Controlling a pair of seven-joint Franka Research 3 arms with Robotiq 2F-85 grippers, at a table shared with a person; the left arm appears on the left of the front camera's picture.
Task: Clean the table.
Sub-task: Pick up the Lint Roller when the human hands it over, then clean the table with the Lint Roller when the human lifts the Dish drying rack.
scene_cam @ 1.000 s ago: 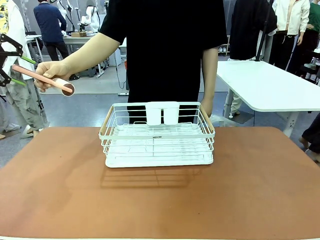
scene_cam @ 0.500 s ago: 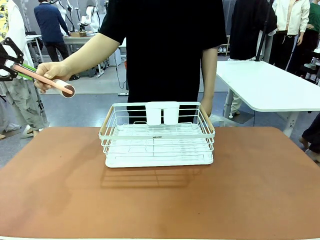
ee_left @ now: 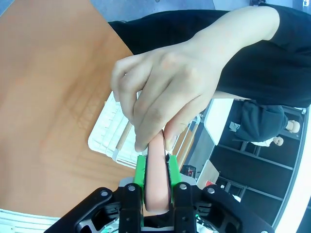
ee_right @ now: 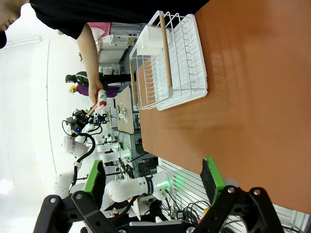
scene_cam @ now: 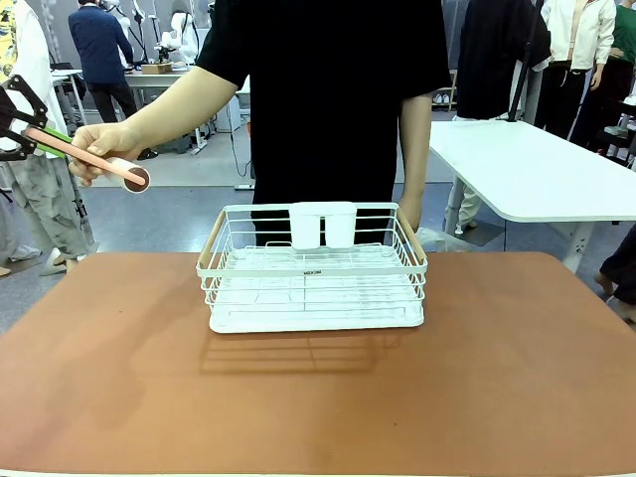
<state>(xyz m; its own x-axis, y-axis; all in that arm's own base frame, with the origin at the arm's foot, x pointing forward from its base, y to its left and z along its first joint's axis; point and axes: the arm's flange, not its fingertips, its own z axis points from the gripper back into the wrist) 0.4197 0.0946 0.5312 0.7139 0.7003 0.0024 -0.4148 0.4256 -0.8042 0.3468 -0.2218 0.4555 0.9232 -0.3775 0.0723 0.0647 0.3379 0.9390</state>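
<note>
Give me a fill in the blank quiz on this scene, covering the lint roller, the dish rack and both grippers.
1. The left gripper is ____ on the handle of the pink lint roller, which the person's hand also grips.
2. The ____ dish rack stands on the table.
3. The right gripper has its jaws ____.

Missing words: shut; white; open.

The person's hand point(ee_left: 167, 90) leaves the roll of the pink lint roller in view.
</note>
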